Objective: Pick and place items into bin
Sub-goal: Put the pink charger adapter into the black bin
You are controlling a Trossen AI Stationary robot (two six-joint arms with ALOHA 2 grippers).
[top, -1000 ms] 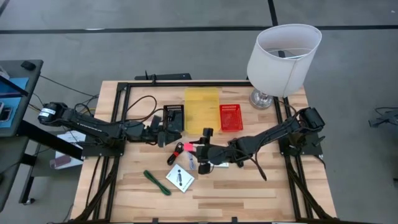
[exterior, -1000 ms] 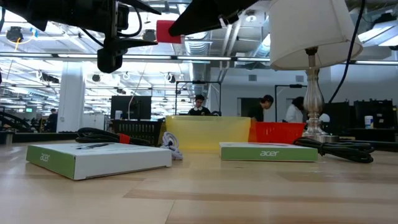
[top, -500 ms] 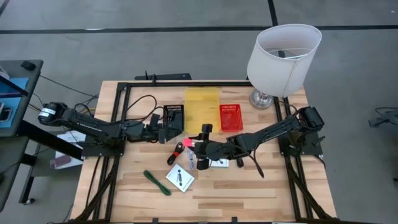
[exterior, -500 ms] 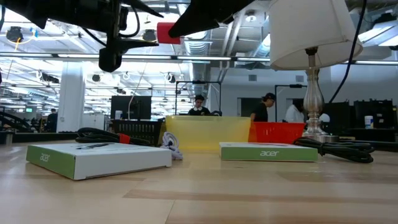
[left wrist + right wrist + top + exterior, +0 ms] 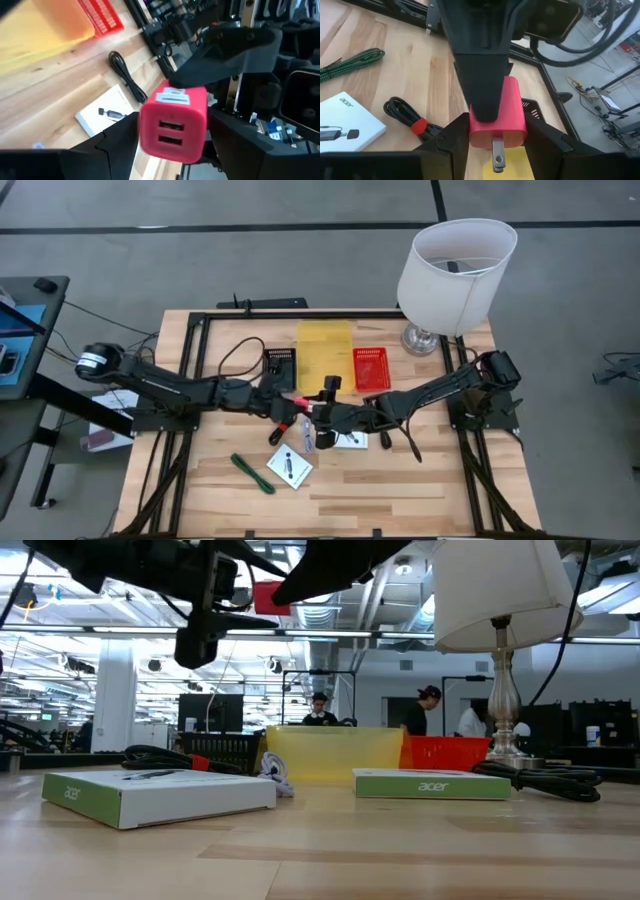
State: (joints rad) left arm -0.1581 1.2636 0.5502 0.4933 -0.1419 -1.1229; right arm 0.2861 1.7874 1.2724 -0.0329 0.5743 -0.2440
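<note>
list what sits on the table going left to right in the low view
white acer box with a cable behind it → black basket → yellow bin → second acer box → red basket → lamp base → black cord

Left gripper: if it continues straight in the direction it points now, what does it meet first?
Most likely the right gripper itself. The left gripper points at it, and only the right one holds the red charger above the table, so nothing else lies between; exact depth is unclear.
</note>
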